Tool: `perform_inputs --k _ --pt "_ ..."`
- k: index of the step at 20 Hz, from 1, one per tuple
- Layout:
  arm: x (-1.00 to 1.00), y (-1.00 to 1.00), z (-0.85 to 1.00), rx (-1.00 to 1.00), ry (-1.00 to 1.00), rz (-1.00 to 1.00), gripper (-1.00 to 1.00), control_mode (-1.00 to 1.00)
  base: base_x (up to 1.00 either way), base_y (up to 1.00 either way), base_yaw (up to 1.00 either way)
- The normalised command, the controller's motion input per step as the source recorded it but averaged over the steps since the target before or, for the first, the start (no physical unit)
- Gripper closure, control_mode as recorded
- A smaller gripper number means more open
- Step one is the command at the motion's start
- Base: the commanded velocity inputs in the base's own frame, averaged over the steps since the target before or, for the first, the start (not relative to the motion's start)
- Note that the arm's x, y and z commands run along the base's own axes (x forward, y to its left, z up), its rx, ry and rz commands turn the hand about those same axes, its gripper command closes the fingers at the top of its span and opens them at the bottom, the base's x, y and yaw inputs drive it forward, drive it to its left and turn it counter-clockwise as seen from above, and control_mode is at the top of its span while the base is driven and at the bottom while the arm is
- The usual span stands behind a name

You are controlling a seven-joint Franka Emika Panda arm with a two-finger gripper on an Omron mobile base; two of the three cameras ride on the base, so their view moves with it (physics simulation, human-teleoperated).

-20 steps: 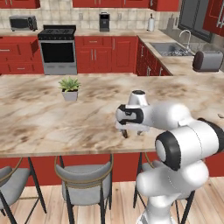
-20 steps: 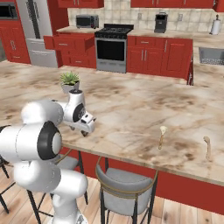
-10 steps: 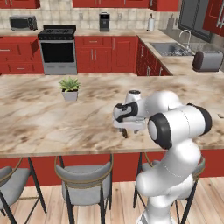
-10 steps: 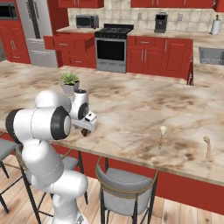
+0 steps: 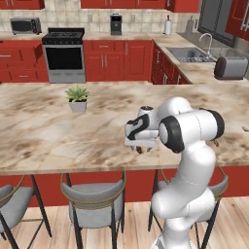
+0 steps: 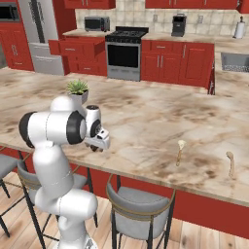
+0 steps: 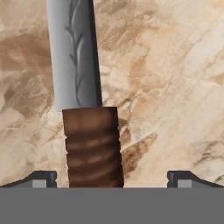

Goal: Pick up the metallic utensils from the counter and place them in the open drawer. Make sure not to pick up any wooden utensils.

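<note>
A: Where's your gripper?

B: My gripper (image 7: 112,179) sits low over the surface (image 5: 44,136), near its front edge. In the left base view I see it (image 5: 141,145) just above the marbled top, and in the right base view (image 6: 97,145) it hangs at about 5 o'clock from the potted plant (image 6: 78,90). The fingertips (image 7: 43,178) stand wide apart, one at each bottom corner of the hand view, so it is spread open and grips nothing.

A: And the knife?

B: The knife (image 7: 83,109) lies flat on the surface between my fingertips, nearer the left one. Its ribbed brown handle points toward 6 o'clock in the hand view and the grey blade runs up toward 12 o'clock, out of the top edge. Neither fingertip touches the handle as far as I can see.

A: Anything else on the surface?

B: Two pale wooden utensils (image 6: 179,151), well apart from my gripper, lie toward 3 o'clock in the right base view; the second one (image 6: 230,164) lies further along. The drawer (image 6: 78,48) stands open in the red cabinets at about 11 o'clock, beside the stove (image 6: 124,53), across the kitchen from me.
</note>
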Motion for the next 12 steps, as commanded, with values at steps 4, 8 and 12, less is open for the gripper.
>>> perform_inputs --k 4,8,12 --pt "0.24 0.00 -0.37 0.00 0.00 0.00 -1.00 -1.00 0.00 0.00 0.00" --pt "0.21 0.00 -0.34 0.00 0.00 0.00 -1.00 -1.00 0.00 0.00 0.00" --pt "0.23 0.00 -0.34 0.00 0.00 0.00 1.00 -1.00 0.00 0.00 0.00"
